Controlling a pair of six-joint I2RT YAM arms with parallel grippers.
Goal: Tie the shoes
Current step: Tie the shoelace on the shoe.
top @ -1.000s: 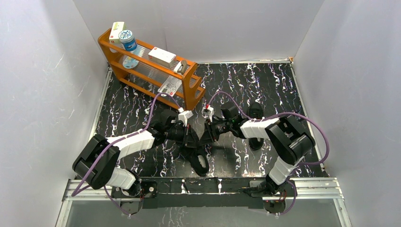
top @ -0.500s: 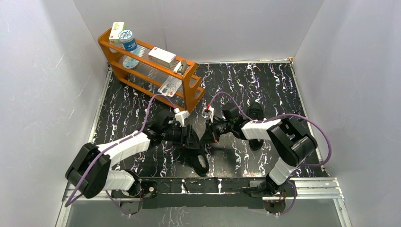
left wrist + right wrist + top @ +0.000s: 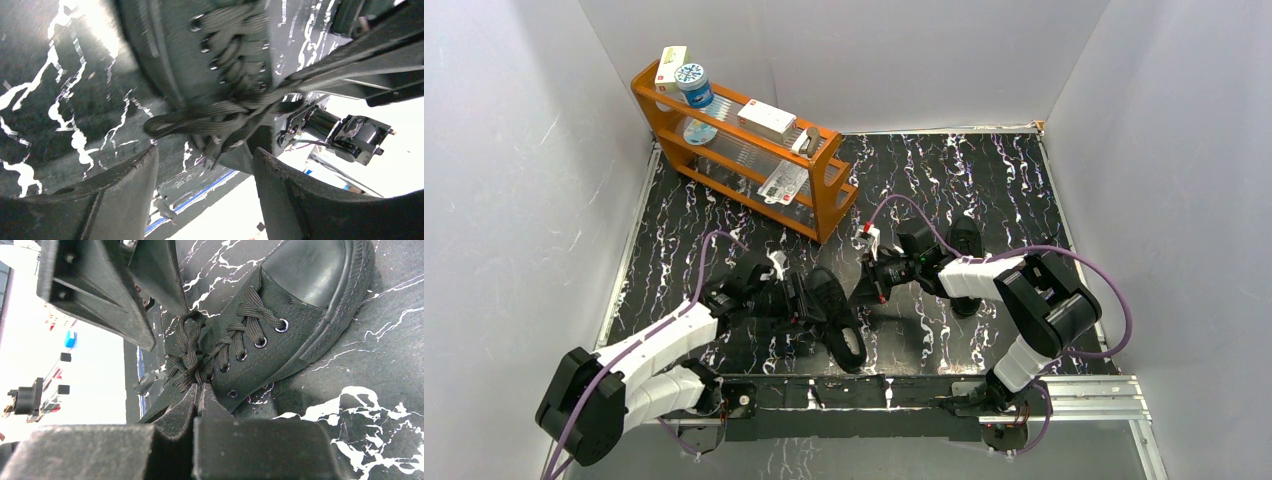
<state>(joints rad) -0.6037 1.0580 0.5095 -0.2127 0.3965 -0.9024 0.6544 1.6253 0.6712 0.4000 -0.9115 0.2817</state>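
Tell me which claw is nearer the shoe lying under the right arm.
Right. The right claw sits just left of that shoe; the left claw is farther left, beyond the other shoe.

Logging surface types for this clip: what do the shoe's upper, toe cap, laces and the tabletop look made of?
Upper: matte woven canvas, weave visible.
Toe cap: probably rubber, smooth, dull sheen.
Laces: flat braided textile, ribbed.
Tabletop: glossy black with white veins, marble-look; stone or print, cannot tell.
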